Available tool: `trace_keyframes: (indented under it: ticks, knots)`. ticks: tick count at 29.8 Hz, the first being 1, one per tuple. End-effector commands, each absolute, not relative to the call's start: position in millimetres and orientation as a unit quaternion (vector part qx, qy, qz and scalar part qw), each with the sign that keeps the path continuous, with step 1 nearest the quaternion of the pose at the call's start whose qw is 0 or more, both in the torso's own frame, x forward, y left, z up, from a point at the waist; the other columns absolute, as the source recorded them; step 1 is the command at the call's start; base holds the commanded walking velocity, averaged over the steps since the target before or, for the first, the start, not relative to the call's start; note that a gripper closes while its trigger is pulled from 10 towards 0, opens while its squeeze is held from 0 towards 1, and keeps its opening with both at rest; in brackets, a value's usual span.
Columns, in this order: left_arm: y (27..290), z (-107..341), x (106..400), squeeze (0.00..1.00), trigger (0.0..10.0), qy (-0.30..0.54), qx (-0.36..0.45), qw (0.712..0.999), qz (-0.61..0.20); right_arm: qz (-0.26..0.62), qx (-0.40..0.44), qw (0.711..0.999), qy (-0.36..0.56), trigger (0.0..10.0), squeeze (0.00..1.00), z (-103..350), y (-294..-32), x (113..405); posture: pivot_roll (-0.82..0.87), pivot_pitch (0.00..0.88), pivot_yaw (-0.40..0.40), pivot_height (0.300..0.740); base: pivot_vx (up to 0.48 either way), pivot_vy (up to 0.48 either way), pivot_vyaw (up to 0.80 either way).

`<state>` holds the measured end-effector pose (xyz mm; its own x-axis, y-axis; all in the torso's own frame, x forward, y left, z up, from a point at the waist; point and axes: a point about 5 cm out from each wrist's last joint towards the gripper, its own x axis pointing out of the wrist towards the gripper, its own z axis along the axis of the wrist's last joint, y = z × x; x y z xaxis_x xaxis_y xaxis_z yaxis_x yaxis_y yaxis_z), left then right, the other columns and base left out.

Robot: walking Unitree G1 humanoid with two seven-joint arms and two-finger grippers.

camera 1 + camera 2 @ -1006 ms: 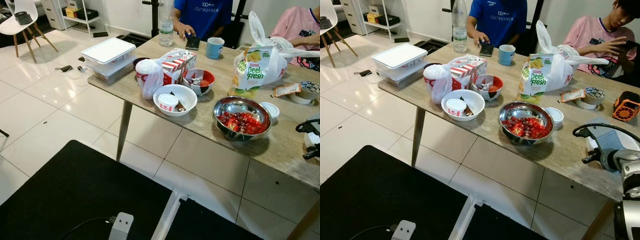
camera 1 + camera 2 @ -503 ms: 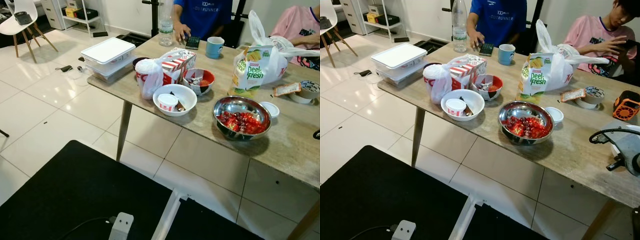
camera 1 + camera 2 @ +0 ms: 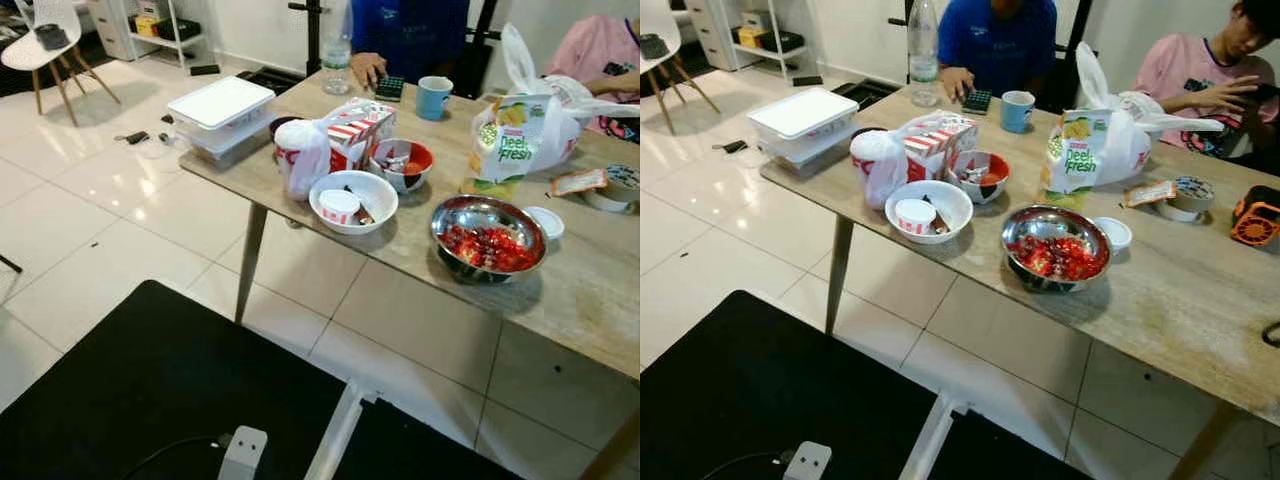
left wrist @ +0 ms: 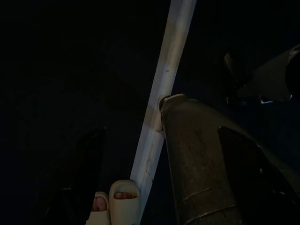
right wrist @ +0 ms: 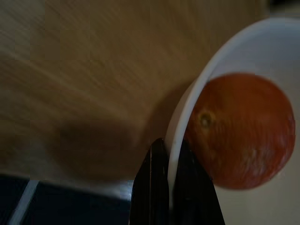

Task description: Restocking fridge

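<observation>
1. Up close in our right wrist view, the right gripper (image 5: 169,187) pinches the rim of a white bowl (image 5: 243,56) holding a tomato (image 5: 241,129), over the wooden table (image 5: 84,70).
2. Our left wrist view is dark; whether the left gripper is wide or narrow, we cannot tell.
3. Farther off, head views show a steel bowl (image 3: 1055,247) and juice carton (image 3: 1074,158).

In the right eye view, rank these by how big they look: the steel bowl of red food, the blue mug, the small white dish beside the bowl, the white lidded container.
1. White lidded container
2. Steel bowl of red food
3. Blue mug, though it stands farther back, so this is unsure
4. Small white dish
</observation>
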<state>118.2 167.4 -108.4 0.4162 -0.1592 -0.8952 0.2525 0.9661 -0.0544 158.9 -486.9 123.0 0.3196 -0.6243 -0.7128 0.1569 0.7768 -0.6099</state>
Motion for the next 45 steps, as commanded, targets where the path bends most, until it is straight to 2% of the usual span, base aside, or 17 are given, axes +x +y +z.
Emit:
trace_keyframes:
  ticks: [1, 6, 15, 24, 34, 40, 45]
  knots:
    - [154, -121, 71, 0.00, 10.0, 0.599, 0.020, 0.788, -0.141, -0.287, -0.210, 0.784, 0.509, 0.0, 0.00, 130, -493, 153, -0.08, 0.029, -0.074, 0.740, 0.000, 0.000, 0.00]
    - [154, -121, 73, 0.00, 10.0, 0.597, 0.019, 0.790, -0.140, -0.318, -0.184, 0.779, 0.508, 0.0, 0.00, 123, -496, 139, -0.08, 0.029, -0.074, 0.740, 0.000, 0.000, 0.00]
    - [153, -121, 74, 0.00, 10.0, 0.596, 0.014, 0.791, -0.140, -0.397, -0.148, 0.746, 0.514, 0.0, 0.00, 113, -505, 96, -0.07, 0.032, -0.080, 0.740, 0.000, 0.000, 0.00]
    - [153, -121, 72, 0.00, 10.0, 0.597, 0.013, 0.790, -0.140, -0.423, -0.114, 0.727, 0.529, 0.0, 0.00, 95, -502, 71, -0.07, 0.032, -0.080, 0.740, 0.000, 0.000, 0.00]
    - [153, -121, 74, 0.00, 10.0, 0.595, 0.014, 0.791, -0.140, -0.449, -0.072, 0.711, 0.536, 0.0, 0.00, 70, -491, 50, -0.08, 0.030, -0.075, 0.740, 0.000, 0.000, 0.00]
    - [154, -121, 74, 0.00, 10.0, 0.595, 0.016, 0.791, -0.141, -0.438, -0.032, 0.707, 0.554, 0.0, 0.00, 34, -467, 42, -0.08, 0.028, -0.073, 0.740, 0.000, 0.000, 0.00]
    - [154, -121, 74, 0.00, 10.0, 0.595, 0.016, 0.791, -0.141, -0.430, -0.025, 0.711, 0.556, 0.0, 0.00, 22, -457, 43, -0.07, 0.024, -0.065, 0.740, 0.000, 0.000, 0.00]
